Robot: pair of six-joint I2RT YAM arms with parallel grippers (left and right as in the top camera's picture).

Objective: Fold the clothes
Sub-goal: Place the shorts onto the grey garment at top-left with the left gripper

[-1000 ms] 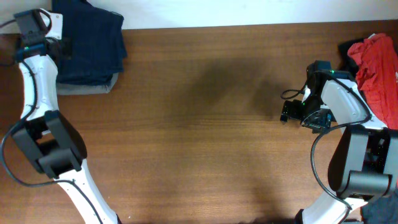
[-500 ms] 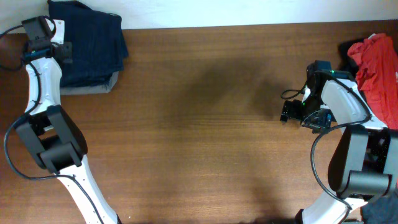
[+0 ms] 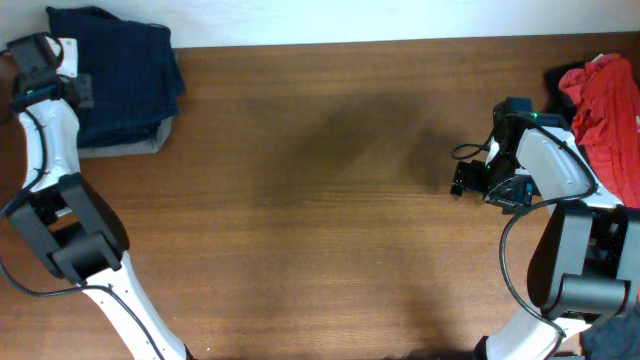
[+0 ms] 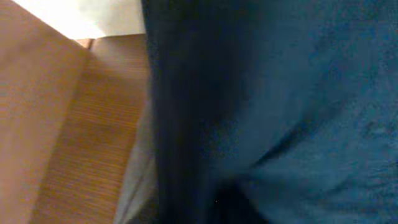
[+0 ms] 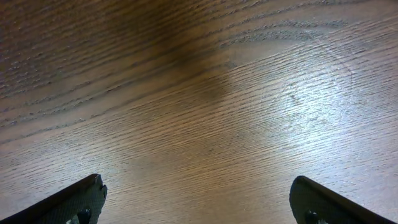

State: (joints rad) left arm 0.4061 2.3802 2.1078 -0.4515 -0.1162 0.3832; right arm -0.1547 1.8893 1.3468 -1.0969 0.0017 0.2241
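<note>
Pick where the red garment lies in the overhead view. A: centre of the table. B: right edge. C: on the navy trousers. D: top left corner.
B: the red garment lies bunched at the right edge of the table, far from the navy trousers at the top left.

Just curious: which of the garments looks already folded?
The navy-blue trousers, squared flat at the far left; the red garment on the right lies crumpled.

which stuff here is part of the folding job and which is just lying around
Job: navy trousers, folded; grey garment under them; red garment at the right edge.
Just there: wooden table.
</note>
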